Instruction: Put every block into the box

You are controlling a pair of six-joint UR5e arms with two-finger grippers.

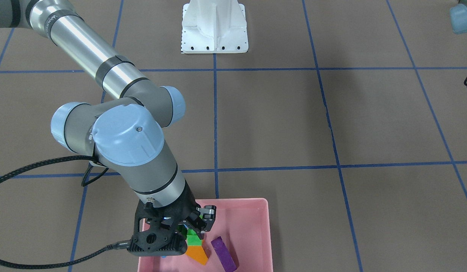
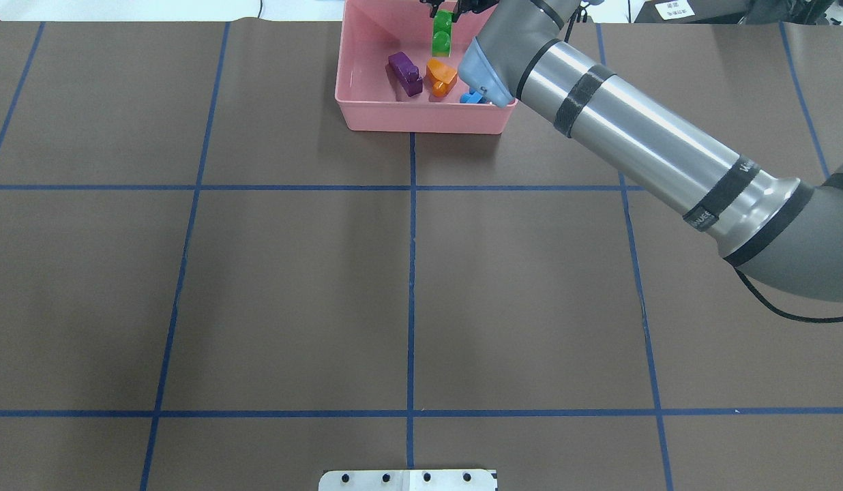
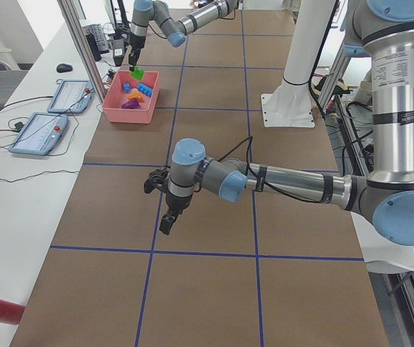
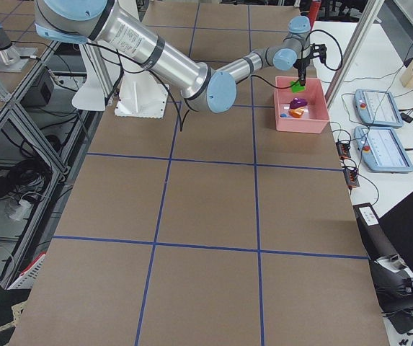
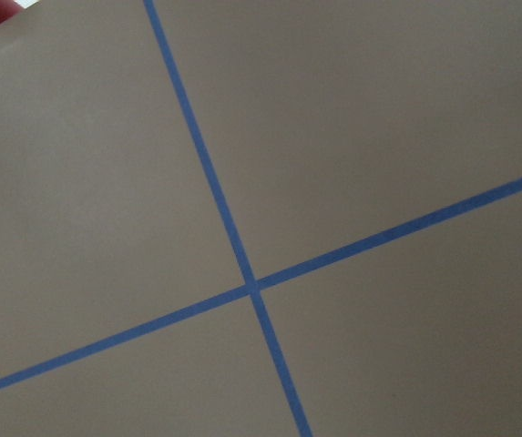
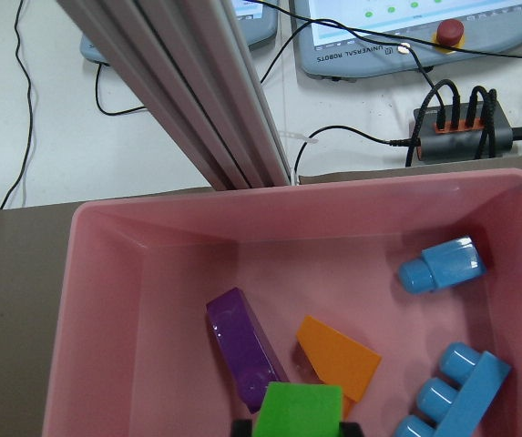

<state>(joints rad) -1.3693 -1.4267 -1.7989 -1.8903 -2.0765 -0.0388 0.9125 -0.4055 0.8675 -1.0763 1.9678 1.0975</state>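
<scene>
Front view: right gripper clamped on green brick, inside pink box outline; orange brick, purple brick lie in box

Right wrist view: long blue brick, small blue brick on box floor

Left side view: left gripper over table, well apart from box; cannot tell how far open

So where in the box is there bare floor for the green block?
In the right wrist view: between the box wall and the purple block at left, and along the far wall. Crowded around the orange block and blue blocks.
</scene>
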